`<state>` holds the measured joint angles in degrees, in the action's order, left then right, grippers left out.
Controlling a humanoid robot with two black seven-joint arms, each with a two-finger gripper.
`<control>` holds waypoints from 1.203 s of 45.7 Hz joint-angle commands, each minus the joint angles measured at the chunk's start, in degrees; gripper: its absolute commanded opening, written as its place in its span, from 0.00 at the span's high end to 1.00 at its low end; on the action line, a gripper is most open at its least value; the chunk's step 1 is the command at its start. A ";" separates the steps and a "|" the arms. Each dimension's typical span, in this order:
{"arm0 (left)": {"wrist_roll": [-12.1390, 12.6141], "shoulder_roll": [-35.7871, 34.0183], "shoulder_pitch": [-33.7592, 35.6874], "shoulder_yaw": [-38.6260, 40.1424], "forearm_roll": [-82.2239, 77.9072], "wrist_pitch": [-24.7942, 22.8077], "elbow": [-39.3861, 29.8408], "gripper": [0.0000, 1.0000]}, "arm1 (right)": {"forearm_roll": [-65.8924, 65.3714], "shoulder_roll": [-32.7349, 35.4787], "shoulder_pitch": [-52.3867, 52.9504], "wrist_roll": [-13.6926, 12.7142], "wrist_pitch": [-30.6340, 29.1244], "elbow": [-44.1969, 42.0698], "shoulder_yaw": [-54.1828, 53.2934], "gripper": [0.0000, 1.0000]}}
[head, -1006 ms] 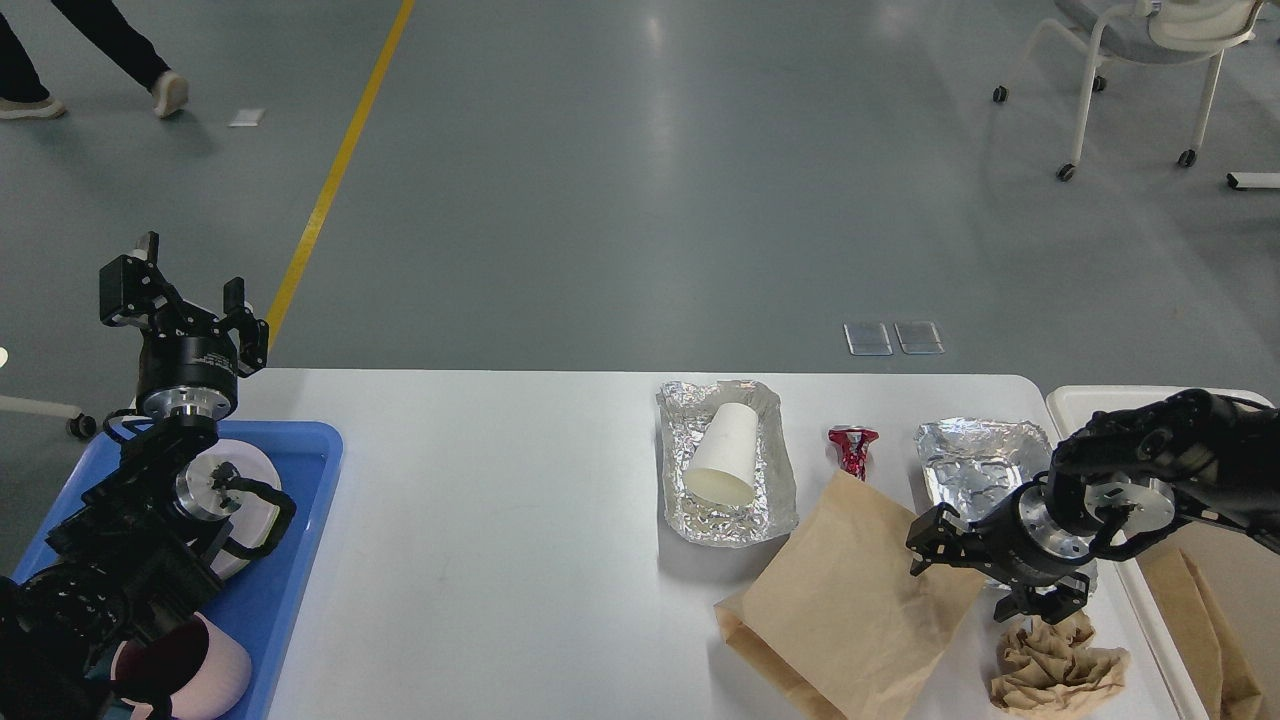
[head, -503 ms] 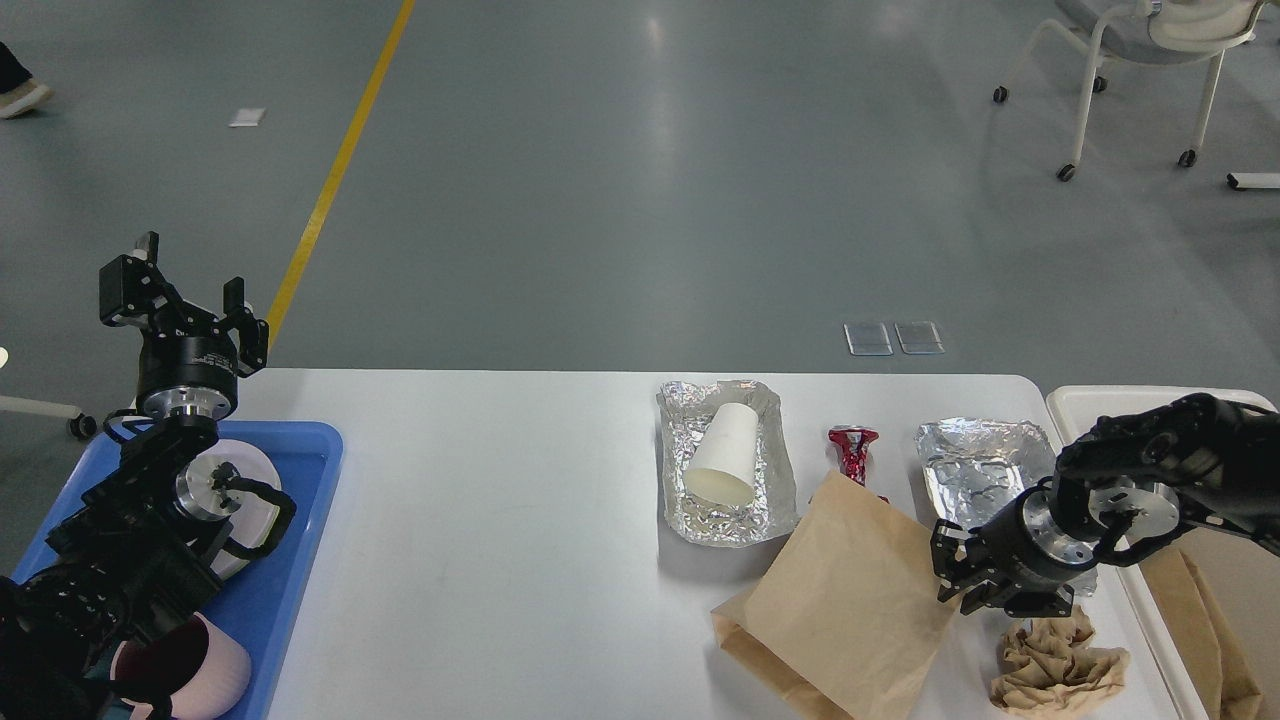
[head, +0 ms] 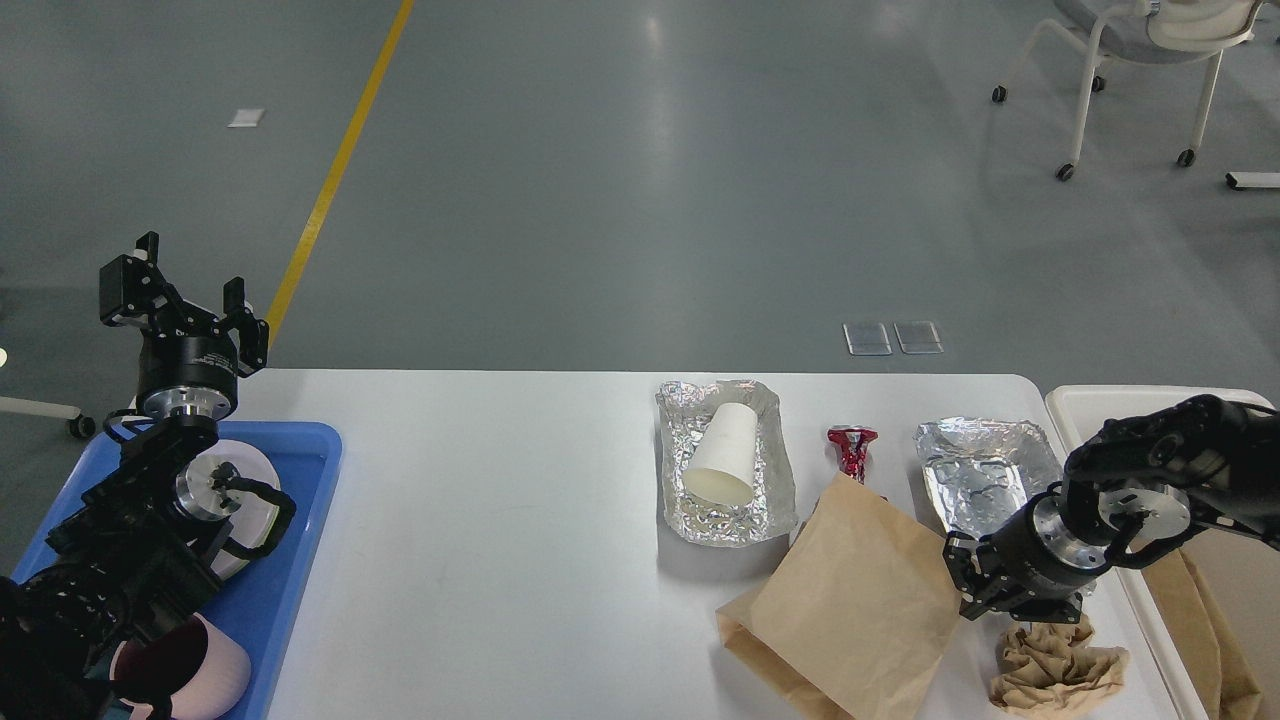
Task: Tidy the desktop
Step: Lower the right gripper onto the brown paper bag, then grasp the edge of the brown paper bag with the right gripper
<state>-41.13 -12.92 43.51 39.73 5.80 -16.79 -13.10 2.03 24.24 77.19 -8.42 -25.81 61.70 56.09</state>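
Rightward, right gripper [head: 985,590] at brown paper bag [head: 850,610]

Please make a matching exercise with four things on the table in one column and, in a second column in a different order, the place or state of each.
Things:
1. white paper cup
2. red crushed can
3. crumpled brown paper
4. pink cup

Places or states:
A. in the blue tray
B. lying on its side in a foil tray
C. between the two foil trays
D. just below the right gripper

Pairs: 1-B, 2-C, 3-D, 4-A
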 commanded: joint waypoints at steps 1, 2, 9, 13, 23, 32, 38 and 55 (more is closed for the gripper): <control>0.00 0.00 -0.01 0.00 0.00 0.00 0.00 0.03 | -0.01 0.02 0.51 -0.02 -0.03 -0.01 0.07 0.68; 0.00 0.00 -0.01 0.00 0.00 0.00 0.00 0.03 | -0.01 0.10 0.68 -0.02 -0.03 -0.01 -0.02 0.62; 0.00 0.00 -0.01 0.00 -0.08 0.00 0.00 0.03 | -0.01 1.95 1.82 -0.02 -0.03 0.70 -0.55 0.44; 0.00 0.00 -0.01 0.00 0.00 0.00 0.00 0.03 | -0.01 2.74 3.05 -0.02 -0.03 1.84 -0.55 0.31; 0.00 0.00 -0.01 0.00 0.00 0.00 0.00 0.03 | -5.45 6.25 9.90 -0.02 0.32 6.32 -0.11 0.41; 0.00 0.00 -0.01 0.00 0.00 0.00 0.00 0.03 | -17.12 6.70 14.30 0.24 0.67 9.92 -0.81 0.45; 0.00 0.00 -0.01 0.00 0.00 0.00 0.00 0.03 | -28.20 6.17 14.57 0.95 0.67 10.89 -2.30 0.43; 0.00 0.00 -0.01 0.00 0.00 0.00 0.00 0.03 | -41.75 3.18 13.43 7.89 0.84 12.39 -3.36 0.32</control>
<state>-41.13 -12.92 43.52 39.73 5.80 -16.79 -13.10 -38.25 28.26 90.97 -2.36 -24.96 73.40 52.72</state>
